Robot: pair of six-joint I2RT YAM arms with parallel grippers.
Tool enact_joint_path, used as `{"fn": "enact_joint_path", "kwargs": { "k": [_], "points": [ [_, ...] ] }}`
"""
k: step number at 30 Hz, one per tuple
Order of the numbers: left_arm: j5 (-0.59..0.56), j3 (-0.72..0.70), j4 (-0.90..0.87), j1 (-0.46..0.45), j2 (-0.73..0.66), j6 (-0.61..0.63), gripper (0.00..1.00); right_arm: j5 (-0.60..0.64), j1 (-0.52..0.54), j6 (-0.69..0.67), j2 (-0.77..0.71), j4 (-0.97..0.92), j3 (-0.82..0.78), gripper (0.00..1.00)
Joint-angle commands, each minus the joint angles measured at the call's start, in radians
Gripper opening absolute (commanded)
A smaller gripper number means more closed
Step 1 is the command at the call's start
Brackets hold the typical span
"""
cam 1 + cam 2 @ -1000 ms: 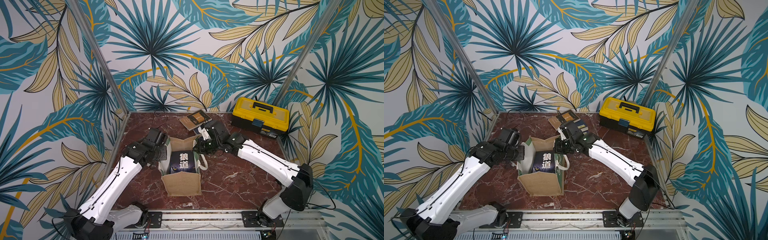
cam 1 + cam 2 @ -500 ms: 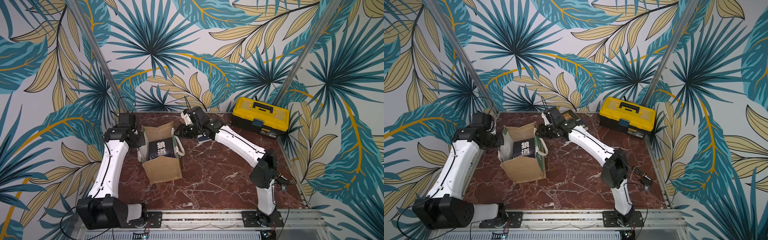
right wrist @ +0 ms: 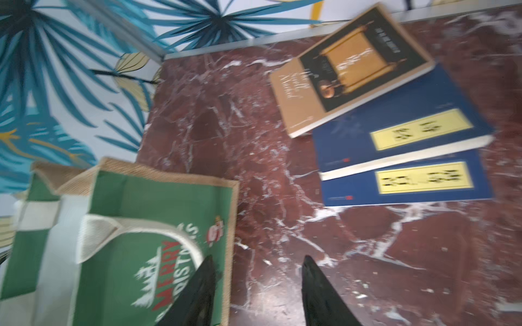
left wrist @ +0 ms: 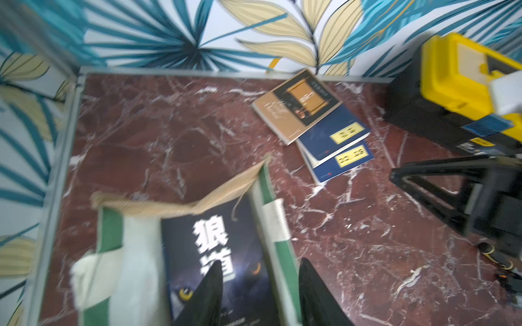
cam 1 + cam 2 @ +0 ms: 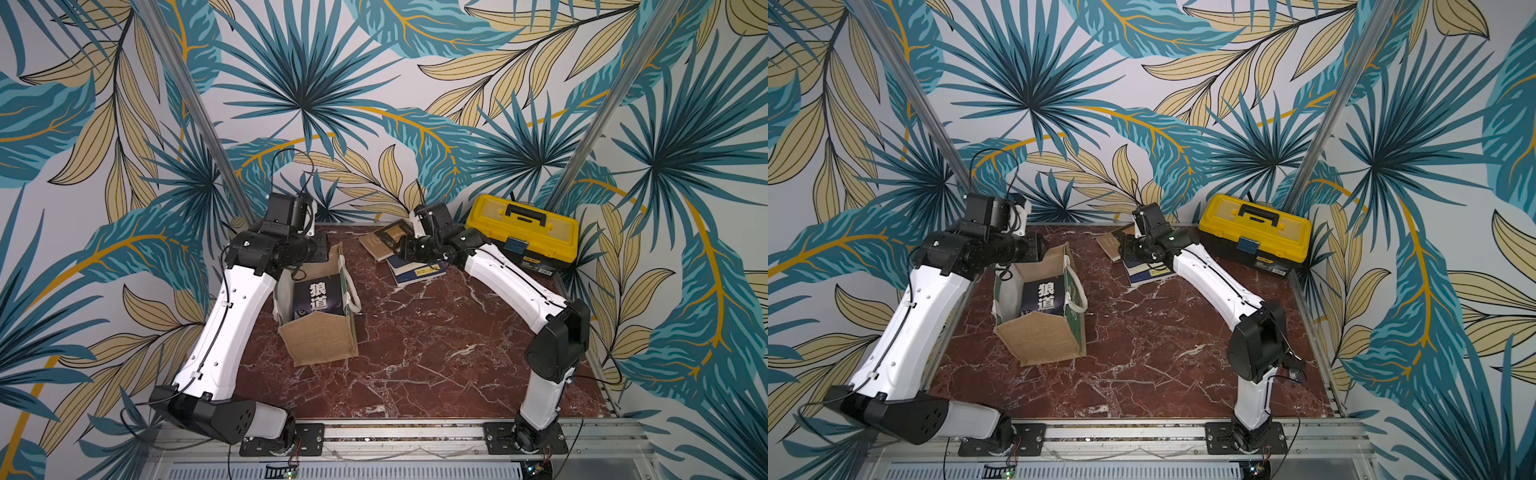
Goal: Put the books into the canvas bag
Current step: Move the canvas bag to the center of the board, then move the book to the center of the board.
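Between the left fingers (image 4: 206,296): nothing gripped as far as we can see; they're parted partway and hang at the canvas bag (image 5: 322,349), one either side of its green side wall without pinching it.
Between the right fingers (image 3: 200,290): also parted and empty, bare worktop (image 3: 282,225) under the gap, bag just beside them.
Inside the bag: one dark book (image 5: 318,297) with big white characters, propped up. Anything behind it, we can't tell.
Out on the worktop: a tan-brown book (image 4: 296,107) overlapping two navy books (image 4: 333,132) with yellow labels, a fanned pile near the rear edge, apart from the bag.
Toolbox (image 5: 523,232): yellow, parked in the corner, not our problem.
Our read: one in, three waiting, so we're roughly a quarter done by what shows.
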Motion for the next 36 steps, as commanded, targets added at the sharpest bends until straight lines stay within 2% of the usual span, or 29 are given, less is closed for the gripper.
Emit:
{"fn": "enact_joint_path", "kwargs": {
  "k": [1, 6, 10, 18, 25, 36],
  "points": [
    [-0.046, 0.125, 0.008, -0.099, 0.139, -0.005, 0.47, 0.069, -0.063, -0.03, 0.008, -0.008, -0.049, 0.51],
    [-0.048, 0.333, 0.007, -0.178, 0.406, 0.019, 0.55, 0.068, -0.15, -0.023, 0.092, 0.023, -0.037, 0.53],
    [-0.05, 0.527, 0.008, -0.182, 0.63, -0.003, 0.61, 0.095, -0.192, -0.029, 0.188, 0.026, 0.022, 0.54],
    [-0.028, 0.892, 0.048, -0.163, 1.046, -0.09, 0.62, 0.104, -0.255, -0.023, 0.369, 0.046, 0.146, 0.55],
    [0.023, 0.812, 0.305, -0.096, 1.137, -0.169, 0.62, 0.102, -0.298, -0.02, 0.51, 0.041, 0.274, 0.56],
    [0.135, 0.785, 0.361, -0.061, 1.277, -0.243, 0.62, -0.004, -0.306, 0.012, 0.656, 0.007, 0.386, 0.56]
  ]
}}
